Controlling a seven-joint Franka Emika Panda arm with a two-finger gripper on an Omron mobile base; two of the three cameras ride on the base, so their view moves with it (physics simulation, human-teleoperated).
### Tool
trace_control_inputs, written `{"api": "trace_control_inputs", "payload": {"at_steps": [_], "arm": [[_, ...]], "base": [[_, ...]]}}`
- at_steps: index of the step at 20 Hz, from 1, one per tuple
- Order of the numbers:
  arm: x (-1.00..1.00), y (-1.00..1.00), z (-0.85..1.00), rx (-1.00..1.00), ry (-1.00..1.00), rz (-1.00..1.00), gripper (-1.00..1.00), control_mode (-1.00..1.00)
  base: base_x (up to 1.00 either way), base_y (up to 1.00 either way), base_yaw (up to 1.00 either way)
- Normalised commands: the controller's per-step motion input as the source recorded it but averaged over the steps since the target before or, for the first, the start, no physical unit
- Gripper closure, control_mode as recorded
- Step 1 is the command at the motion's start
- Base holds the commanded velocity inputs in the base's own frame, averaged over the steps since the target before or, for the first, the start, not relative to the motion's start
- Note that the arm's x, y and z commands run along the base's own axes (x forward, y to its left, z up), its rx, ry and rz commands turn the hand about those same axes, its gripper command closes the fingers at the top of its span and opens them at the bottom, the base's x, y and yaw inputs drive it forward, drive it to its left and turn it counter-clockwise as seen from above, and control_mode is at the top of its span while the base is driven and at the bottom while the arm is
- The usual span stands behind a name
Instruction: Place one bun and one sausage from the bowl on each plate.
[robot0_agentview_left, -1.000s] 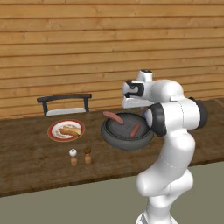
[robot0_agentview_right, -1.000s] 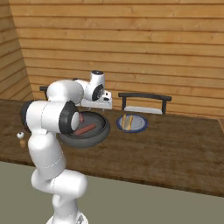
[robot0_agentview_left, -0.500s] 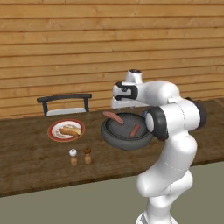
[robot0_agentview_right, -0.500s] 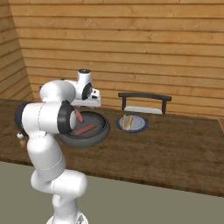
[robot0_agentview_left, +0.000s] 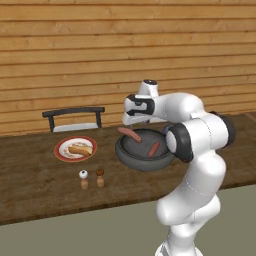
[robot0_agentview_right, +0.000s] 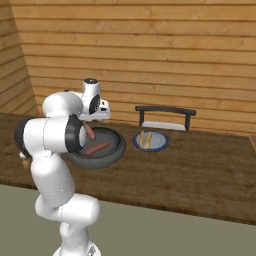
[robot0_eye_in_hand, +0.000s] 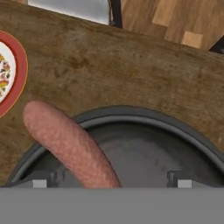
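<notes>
Landmark: the bowl (robot0_agentview_left: 145, 150), wide, shallow and dark grey, stands on the wooden bench (robot0_agentview_left: 35, 180); every place below is told from it.
My gripper: my gripper (robot0_eye_in_hand: 107, 177) hovers over the bowl's far rim with its jaws spread wide and a sausage between them; in the left base view my hand (robot0_agentview_left: 136, 110) hangs just above that rim.
Sausage on the rim: one sausage (robot0_agentview_left: 129, 134) lies tilted across the bowl's far-left rim, one end out over the bench, the other end down inside the bowl; in the hand view it runs between my fingertips (robot0_eye_in_hand: 40, 178), and I cannot tell whether it touches either one.
Sausage inside: a second sausage (robot0_agentview_left: 154, 148) lies on the bowl's floor, right of the first.
Red-rimmed plate: the white plate with the red rim (robot0_agentview_left: 61, 151) sits on the bench well to the left of the bowl, with a bun (robot0_agentview_left: 80, 149) on it.
Blue-grey plate: the pale plate (robot0_agentview_right: 159, 145) sits on the bench just to the right of the bowl, with a long yellowish item on it that I cannot make out.
Shakers: two small shakers (robot0_agentview_left: 92, 179) stand side by side in front of the bowl and to its left.
Chair: a dark chair (robot0_agentview_left: 74, 116) stands behind the red-rimmed plate, by the wall.
</notes>
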Motion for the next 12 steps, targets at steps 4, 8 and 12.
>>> {"api": "trace_control_inputs", "payload": {"at_steps": [4,8,12], "arm": [[-0.26,0.03,0.0,0.0,-0.05,0.14,-1.0,-1.0],[-0.25,0.27,0.0,0.0,0.0,0.04,-1.0,-1.0],[-0.07,0.26,0.0,0.0,0.0,0.0,-1.0,-1.0]], "base": [[0.0,0.0,0.0],[0.0,0.0,0.0],[0.0,0.0,0.0]]}}
